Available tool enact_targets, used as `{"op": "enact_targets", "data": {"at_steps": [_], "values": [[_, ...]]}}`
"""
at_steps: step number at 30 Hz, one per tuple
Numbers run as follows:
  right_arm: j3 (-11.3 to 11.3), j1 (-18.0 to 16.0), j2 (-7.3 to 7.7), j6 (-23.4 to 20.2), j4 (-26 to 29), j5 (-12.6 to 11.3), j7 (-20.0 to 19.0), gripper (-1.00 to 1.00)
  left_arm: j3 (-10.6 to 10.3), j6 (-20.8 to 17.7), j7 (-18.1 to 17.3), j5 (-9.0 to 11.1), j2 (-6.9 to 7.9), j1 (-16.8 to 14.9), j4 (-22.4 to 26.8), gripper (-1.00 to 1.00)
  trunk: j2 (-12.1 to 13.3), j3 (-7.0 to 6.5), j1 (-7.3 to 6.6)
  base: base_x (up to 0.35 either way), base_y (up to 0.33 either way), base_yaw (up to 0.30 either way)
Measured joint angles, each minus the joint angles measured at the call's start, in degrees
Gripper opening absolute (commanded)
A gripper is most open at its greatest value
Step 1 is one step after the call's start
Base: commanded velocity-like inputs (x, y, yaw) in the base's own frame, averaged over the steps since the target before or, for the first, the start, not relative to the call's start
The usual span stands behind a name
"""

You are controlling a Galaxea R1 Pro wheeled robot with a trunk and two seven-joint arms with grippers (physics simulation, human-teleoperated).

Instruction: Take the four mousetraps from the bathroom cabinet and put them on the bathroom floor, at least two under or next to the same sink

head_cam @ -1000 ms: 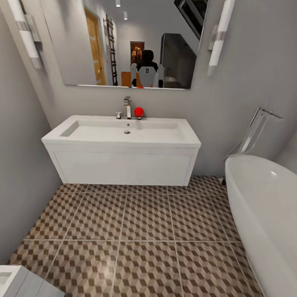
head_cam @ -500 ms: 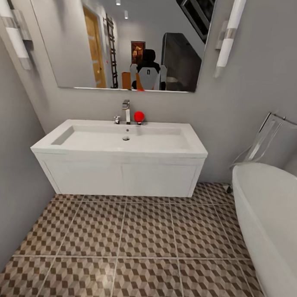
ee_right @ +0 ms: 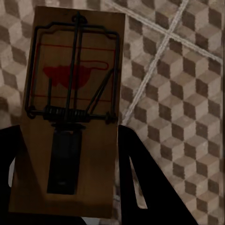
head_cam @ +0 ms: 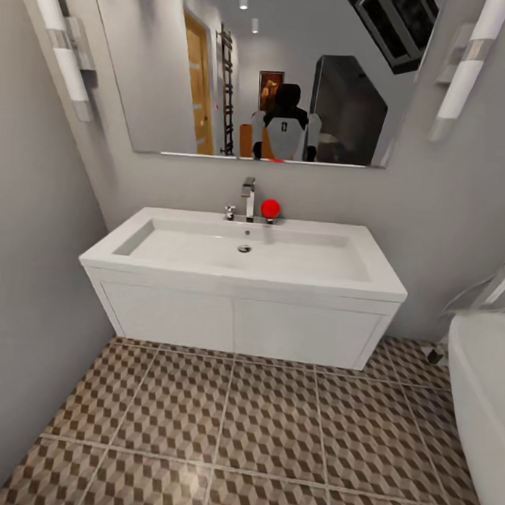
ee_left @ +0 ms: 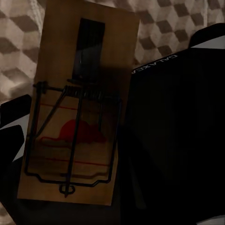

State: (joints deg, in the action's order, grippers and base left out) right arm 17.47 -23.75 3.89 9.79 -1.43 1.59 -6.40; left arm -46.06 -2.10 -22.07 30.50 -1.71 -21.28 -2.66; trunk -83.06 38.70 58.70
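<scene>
In the left wrist view a wooden mousetrap (ee_left: 77,108) with wire parts and a red print sits between the dark fingers of my left gripper (ee_left: 70,187), which is shut on it, above the cube-patterned bathroom floor (ee_left: 18,37). My right gripper (ee_right: 65,187) is likewise shut on a second mousetrap (ee_right: 75,93) over the same tiles (ee_right: 178,93). Ahead in the head view stands the white sink (head_cam: 209,247) with its chrome tap (head_cam: 248,197) on a white two-door vanity (head_cam: 242,325). The cabinet and the other mousetraps are out of view.
A white bathtub (head_cam: 489,395) edges in at the right. A grey wall (head_cam: 29,309) closes the left side. A small red ball-like object (head_cam: 270,208) stands beside the tap, below a wide mirror (head_cam: 216,74). Tiled floor (head_cam: 259,429) stretches in front of the vanity.
The whole head view has shifted: the sink now looks larger and sits further right, and the bathtub has slid mostly out at the right. The camera has moved nearer.
</scene>
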Motion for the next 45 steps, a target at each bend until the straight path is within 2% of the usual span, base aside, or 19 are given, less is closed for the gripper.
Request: {"op": "enact_targets", "data": {"at_steps": [13,29,35,36,37,38,39,40,41,42,43,45], "values": [[0.0,0.0,0.05,0.0,-0.1,0.1,0.0,-1.0,0.0,0.0,0.0,0.0,-0.07,0.0,0.0,-1.0,0.0,0.0,0.02,0.298,0.0,0.008],[0.1,0.0,-0.19,-0.5,0.2,0.2,-0.3,-1.0,0.0,-0.2,-0.5,-0.1,-0.42,0.0,0.0,-1.0,0.0,0.0,0.04,0.015,0.0,0.0],[0.1,0.0,-0.18,-0.6,0.0,0.1,-0.4,-1.0,0.0,-0.4,-0.4,-0.1,-1.16,0.1,0.0,-1.0,0.0,0.0,0.04,0.0,0.0,0.0],[0.1,0.0,-0.35,-0.8,0.0,0.2,-0.6,-1.0,0.0,-0.4,-0.4,0.0,-1.17,0.1,0.0,-1.0,0.0,0.0,0.04,0.0,0.0,0.0],[0.3,0.1,-3.23,-1.9,-0.1,0.5,-1.1,-1.0,1.1,-0.5,0.3,0.3,-1.16,0.1,0.0,-1.0,0.0,0.0,0.04,0.0,0.0,0.0],[0.4,0.1,-4.84,-2.4,-0.1,0.7,-1.0,-1.0,1.7,-0.6,0.7,0.5,-1.16,0.1,0.0,-1.0,0.0,0.0,0.04,0.0,0.0,0.0],[1.0,0.1,-6.63,-4.5,0.1,1.4,0.2,-1.0,4.1,-1.2,2.7,1.2,-1.22,0.1,0.1,-1.0,0.0,0.0,0.04,0.0,0.0,0.0],[1.4,0.1,-7.54,-6.7,0.3,1.8,2.3,-1.0,6.0,-2.1,5.0,1.6,-1.27,0.1,0.2,-1.0,0.0,0.0,0.04,0.0,0.0,0.0],[1.5,0.0,-7.85,-8.1,0.4,2.0,3.8,-1.0,6.8,-2.7,6.4,1.7,-1.34,0.1,0.4,-1.0,0.0,0.0,0.04,0.0,0.0,0.0],[1.5,-1.4,-9.74,-15.2,4.2,2.2,13.6,-1.0,9.6,-6.8,17.3,2.1,-1.76,-0.3,5.1,-1.0,0.0,-0.02,0.04,0.0,0.0,0.0],[1.5,-2.6,-10.96,-18.6,8.6,2.2,18.5,-1.0,10.6,-9.2,23.4,2.3,-1.92,-0.6,8.7,-1.0,0.0,-0.02,0.04,0.0,0.0,0.0],[0.9,-4.2,-12.24,-22.1,11.2,2.2,23.7,-1.0,12.6,-13.1,30.6,2.2,-2.12,-1.4,13.1,-1.0,0.0,-0.01,0.04,0.0,0.0,0.0]]}}
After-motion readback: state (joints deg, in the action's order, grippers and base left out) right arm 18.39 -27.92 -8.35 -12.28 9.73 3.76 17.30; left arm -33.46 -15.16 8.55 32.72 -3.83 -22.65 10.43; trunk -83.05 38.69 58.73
